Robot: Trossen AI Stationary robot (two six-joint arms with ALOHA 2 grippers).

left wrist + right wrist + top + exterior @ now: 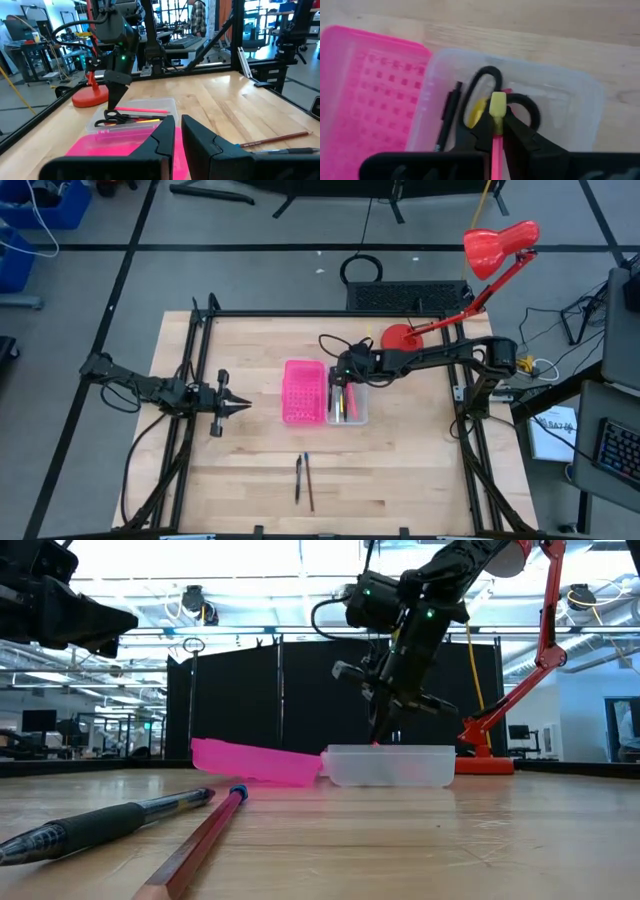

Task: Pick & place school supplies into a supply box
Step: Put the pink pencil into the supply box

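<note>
The supply box (358, 412), a clear plastic tray, stands at mid-table beside a pink perforated panel (303, 392). In it lie black-handled scissors (487, 82), a black pen (447, 117) and a yellow pencil (150, 120). My right gripper (497, 122) hangs over the box's far end, slanting down, shut on a pink pencil (145, 109). A black pen (298, 478) and a brown pencil (309, 483) lie on the table near the front edge. My left gripper (235, 407) waits at the table's left, level, part open, holding nothing. My right gripper pinches the pink pencil between its two fingertips, just behind the yellow eraser end (498, 106), which pokes out past them. The fingers (114, 97) slant down from above. The shaft (150, 109) runs nearly level over the scissors; whether it rests on them I cannot tell.
A red desk lamp stands with its base (398, 338) just beyond the box, its arm reaching away to the far right. A black frame (300, 313) borders the table's far and side edges. Bare wood lies between the box and the two loose items.
</note>
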